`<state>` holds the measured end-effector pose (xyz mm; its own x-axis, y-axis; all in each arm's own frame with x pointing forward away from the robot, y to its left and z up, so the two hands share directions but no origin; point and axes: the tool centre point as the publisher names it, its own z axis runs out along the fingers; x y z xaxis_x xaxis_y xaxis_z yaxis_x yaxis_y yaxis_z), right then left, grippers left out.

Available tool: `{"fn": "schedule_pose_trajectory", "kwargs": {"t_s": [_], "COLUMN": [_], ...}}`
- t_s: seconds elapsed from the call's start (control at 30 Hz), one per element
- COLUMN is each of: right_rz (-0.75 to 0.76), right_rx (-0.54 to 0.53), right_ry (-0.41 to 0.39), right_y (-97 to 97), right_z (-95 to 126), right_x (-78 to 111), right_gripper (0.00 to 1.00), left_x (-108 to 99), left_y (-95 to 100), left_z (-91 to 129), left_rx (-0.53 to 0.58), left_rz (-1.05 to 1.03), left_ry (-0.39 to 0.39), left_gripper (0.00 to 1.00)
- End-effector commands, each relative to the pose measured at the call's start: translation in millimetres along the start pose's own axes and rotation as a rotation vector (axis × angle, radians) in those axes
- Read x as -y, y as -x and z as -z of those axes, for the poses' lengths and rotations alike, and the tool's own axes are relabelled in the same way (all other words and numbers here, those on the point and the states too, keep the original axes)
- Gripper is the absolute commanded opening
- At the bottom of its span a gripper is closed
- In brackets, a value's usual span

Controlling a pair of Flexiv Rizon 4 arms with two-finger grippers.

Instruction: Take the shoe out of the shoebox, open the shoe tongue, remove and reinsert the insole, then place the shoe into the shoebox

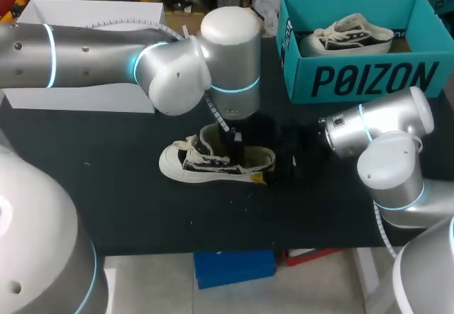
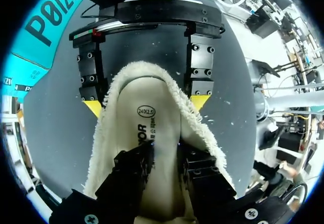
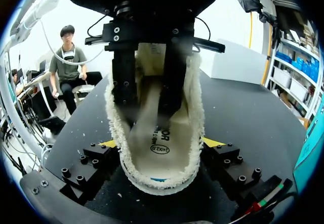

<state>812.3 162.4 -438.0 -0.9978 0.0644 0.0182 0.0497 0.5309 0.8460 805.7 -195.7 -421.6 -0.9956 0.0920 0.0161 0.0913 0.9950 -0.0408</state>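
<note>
A cream low-top shoe [image 1: 213, 161] with black sides and a fleecy lining lies on the black table, toe to the left. My left gripper [image 1: 230, 144] reaches down into its opening. In the left wrist view its fingers [image 2: 166, 166] are closing, tips on the cream insole [image 2: 147, 128], nothing pinched between them. My right gripper [image 1: 280, 161] is at the heel. Its yellow-tipped fingers [image 3: 161, 143] sit against the heel from both sides, wide apart. The teal shoebox [image 1: 355, 80] stands at the back right with a second shoe [image 1: 347, 36] inside.
A white box [image 1: 92, 9] stands at the back left, partly behind my left arm. The table's front edge runs well below the shoe. Bare black tabletop lies left of the shoe's toe.
</note>
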Motion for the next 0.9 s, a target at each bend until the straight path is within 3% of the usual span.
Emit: {"fn": "schedule_pose_trajectory", "kwargs": {"t_s": [0.03,0.17,0.23,0.37,0.47,0.7,0.9], "right_rz": [-0.001,-0.001,-0.001,-0.001,-0.001,-0.001,-0.001], "right_rx": [-0.001,-0.001,-0.001,-0.001,-0.001,-0.001,-0.001], "right_ry": [-0.002,-0.002,-0.002,-0.002,-0.002,-0.002,-0.002], "right_y": [-0.9,-0.9,-0.9,-0.9,-0.9,-0.9,-0.9], "right_z": [0.8,0.8,0.8,0.8,0.8,0.8,0.8], "right_x": [-0.7,-0.7,-0.7,-0.7,-0.7,-0.7,-0.7], "right_gripper": [0.0,0.0,0.0,0.0,0.0,0.0,0.0], "left_x": [-6.5,-9.9,-11.9,-18.3,-24.6,-37.4,-43.6], "left_y": [-1.3,2.0,4.8,12.1,19.1,21.5,27.7], "left_z": [-25.5,-31.8,-35.1,-39.8,-44.2,-42.4,-47.5], "left_rx": [0.204,0.319,0.337,0.368,0.367,0.324,0.334], "left_rz": [0.004,-0.011,-0.014,-0.006,0.018,0.064,0.078], "left_ry": [0.061,0.089,0.085,0.091,0.096,0.059,0.074], "left_gripper": [0.27,0.24,0.18,0.21,0.31,0.31,0.28]}}
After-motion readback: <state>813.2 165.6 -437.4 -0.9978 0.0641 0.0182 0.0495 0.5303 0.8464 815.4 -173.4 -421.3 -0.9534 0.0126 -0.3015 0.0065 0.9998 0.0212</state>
